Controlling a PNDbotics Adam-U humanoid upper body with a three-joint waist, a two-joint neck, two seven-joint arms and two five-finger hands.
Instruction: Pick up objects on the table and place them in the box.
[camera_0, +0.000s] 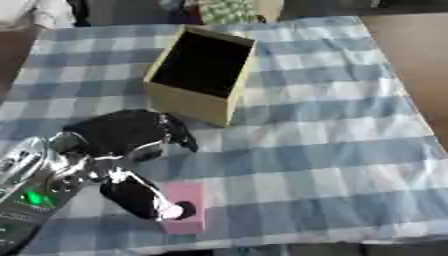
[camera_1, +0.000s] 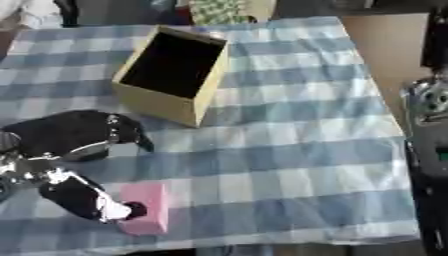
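A pink block (camera_0: 187, 196) lies flat on the blue-and-white checked cloth near the table's front edge. My left hand (camera_0: 122, 132) hovers at the lower left, open. Its black fingers (camera_0: 175, 134) arch above and behind the block, and its thumb (camera_0: 144, 200) reaches down with its tip over the block. An open cardboard box (camera_0: 188, 104) with a dark inside stands behind the hand, tilted toward me. Of my right side only the arm (camera_1: 427, 105) and part of the hand show, at the right edge of the right eye view.
The checked cloth (camera_0: 332, 150) covers the table; bare brown tabletop (camera_0: 416, 55) shows beyond its right edge. Some items and fabric sit past the far edge.
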